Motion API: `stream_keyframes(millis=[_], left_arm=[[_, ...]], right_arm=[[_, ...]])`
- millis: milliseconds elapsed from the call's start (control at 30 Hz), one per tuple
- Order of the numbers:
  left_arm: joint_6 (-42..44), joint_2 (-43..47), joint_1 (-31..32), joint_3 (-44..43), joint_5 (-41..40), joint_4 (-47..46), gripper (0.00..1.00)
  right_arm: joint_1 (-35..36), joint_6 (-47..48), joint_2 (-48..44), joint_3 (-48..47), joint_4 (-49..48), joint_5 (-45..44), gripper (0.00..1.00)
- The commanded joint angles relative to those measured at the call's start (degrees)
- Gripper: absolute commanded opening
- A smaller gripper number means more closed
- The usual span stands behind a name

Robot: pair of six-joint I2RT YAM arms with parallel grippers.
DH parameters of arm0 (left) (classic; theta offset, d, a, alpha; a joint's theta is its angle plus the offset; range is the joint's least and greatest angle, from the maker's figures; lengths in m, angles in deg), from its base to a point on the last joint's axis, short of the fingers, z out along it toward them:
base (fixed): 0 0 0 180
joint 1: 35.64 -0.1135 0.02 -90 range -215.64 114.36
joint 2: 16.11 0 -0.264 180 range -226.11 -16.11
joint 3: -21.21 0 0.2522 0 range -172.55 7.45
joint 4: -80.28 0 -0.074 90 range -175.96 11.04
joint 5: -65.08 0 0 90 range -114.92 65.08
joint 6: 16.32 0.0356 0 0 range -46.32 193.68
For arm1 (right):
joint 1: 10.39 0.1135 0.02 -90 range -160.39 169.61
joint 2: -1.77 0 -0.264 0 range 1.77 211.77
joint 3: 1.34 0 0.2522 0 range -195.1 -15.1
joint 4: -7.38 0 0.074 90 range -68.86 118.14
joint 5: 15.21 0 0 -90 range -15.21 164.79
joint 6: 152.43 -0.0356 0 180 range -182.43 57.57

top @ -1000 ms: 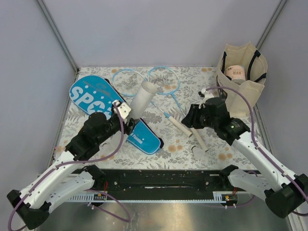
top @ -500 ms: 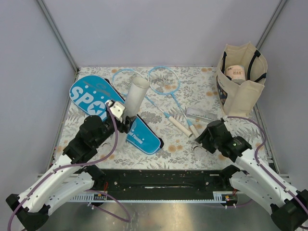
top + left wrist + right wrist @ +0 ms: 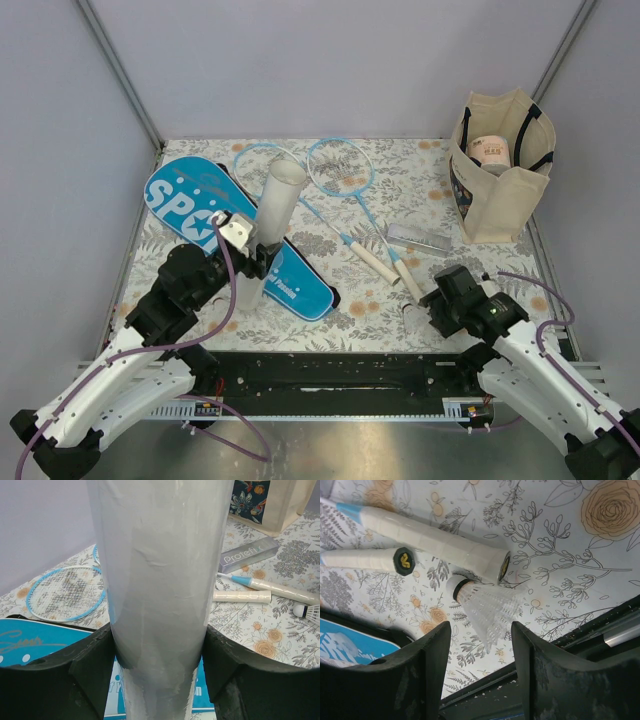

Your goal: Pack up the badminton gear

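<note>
Two grippers engaged. Your left gripper clamps the white tube, tilted above the blue cover. Your right gripper hangs wide over the shuttlecock, which lies on the desk just beside a racket handle. Straddle the feathers and close gently, clear of the handle.

Top external: fixed, high and behind the near edge of the table, facing forward and down — farthest view, taking in the whole tabletop and the tote.
Left wrist: high, facing across the table toward the tote, so near the white tube between the left fingers that it fills mid-frame.
Right wrist: close above the table's near edge, facing down between the right fingers.
Shared by all three — shuttlecock, two racket handles, part of the blue cover.
</note>
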Motion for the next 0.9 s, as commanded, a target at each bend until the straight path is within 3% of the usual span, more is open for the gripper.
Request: stream_keyframes(millis=[0,133,267,333,467,667,867], left_arm=[[-0.52,0.29,0.20,-0.41,1.26,-4.89,0.50],[-0.44,0.03,0.20,-0.41,1.26,-4.72,0.50],[-0.44,-0.24,0.20,-0.41,1.26,-4.63,0.50],[-0.44,-0.59,0.20,-0.41,1.26,-4.45,0.50],[0.09,-1.47,0.11,-0.58,3.53,-3.58,0.50],[2.20,-1.91,0.20,-0.67,8.28,-2.69,0.49],[4.04,-3.57,0.28,-1.55,14.16,-2.08,0.49]], right_arm=[[0.37,-5.59,-0.04,3.90,-4.34,0.88,0.61],[0.37,-7.09,-1.10,8.29,-11.11,1.50,0.58],[0.37,-6.74,-2.33,9.36,-12.97,0.80,0.47],[0.37,-5.86,-3.03,9.27,-13.40,0.62,0.35],[0.37,-5.24,-4.79,8.66,-13.84,0.53,0.01],[0.37,0.89,-6.38,4.45,-15.25,1.24,0.00],[0.37,16.96,-1.20,-9.78,-17.61,1.67,0.00]])
